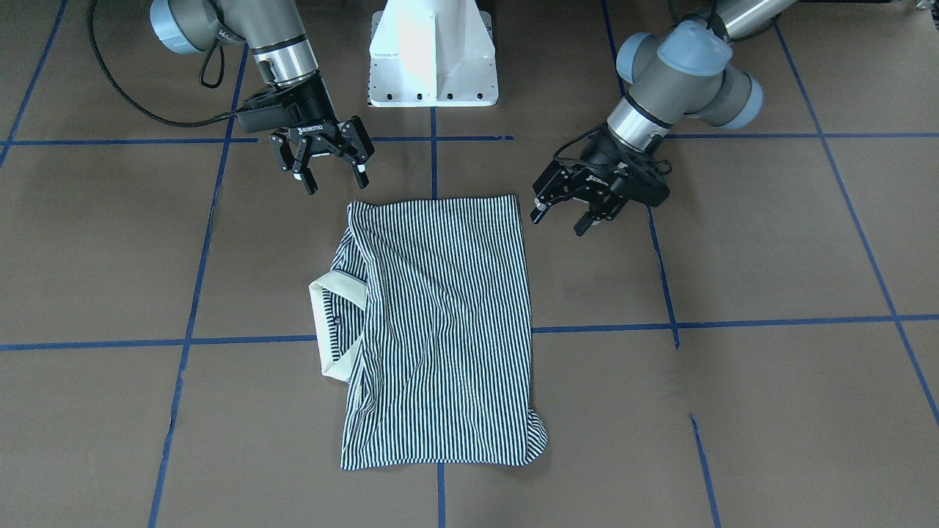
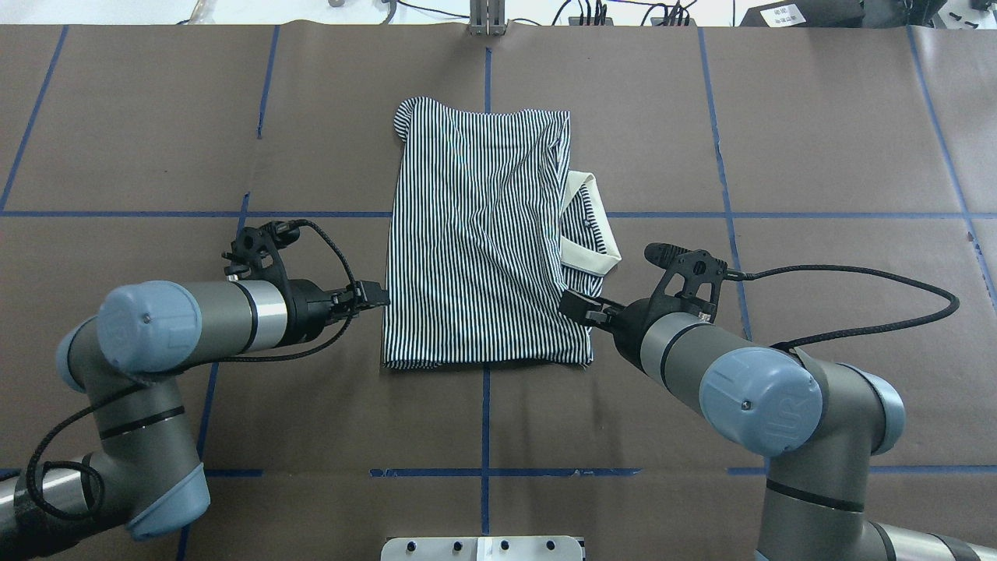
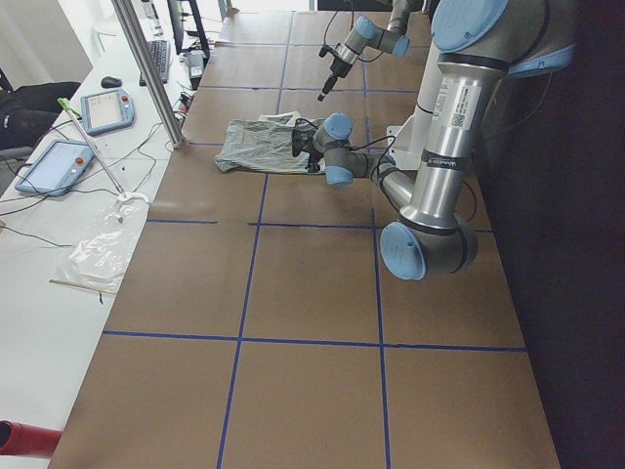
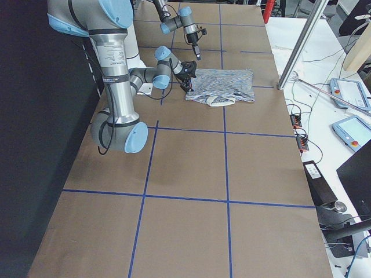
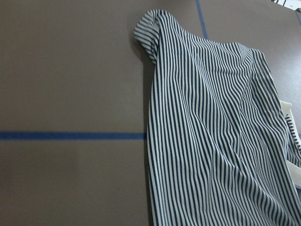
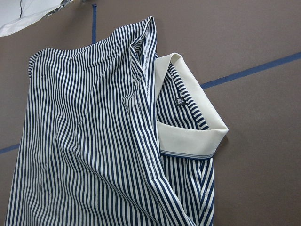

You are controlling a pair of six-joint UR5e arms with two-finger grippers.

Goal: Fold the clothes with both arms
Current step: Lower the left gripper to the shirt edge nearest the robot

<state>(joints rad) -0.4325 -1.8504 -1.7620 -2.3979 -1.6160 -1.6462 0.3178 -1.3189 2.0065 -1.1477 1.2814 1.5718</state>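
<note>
Your left gripper [image 1: 561, 220] and right gripper [image 1: 336, 183] hover beside the robot-side corners of the polo shirt [image 1: 440, 330], jaws spread wide, holding nothing. Only the front view shows that spread; overhead, the wrists hide it. The striped shirt lies folded rectangular mid-table [image 1: 733, 257], cream collar [image 6: 188, 136] jutting rightward.

Bright even light, soft faint shadows, mostly sharp focus
</note>
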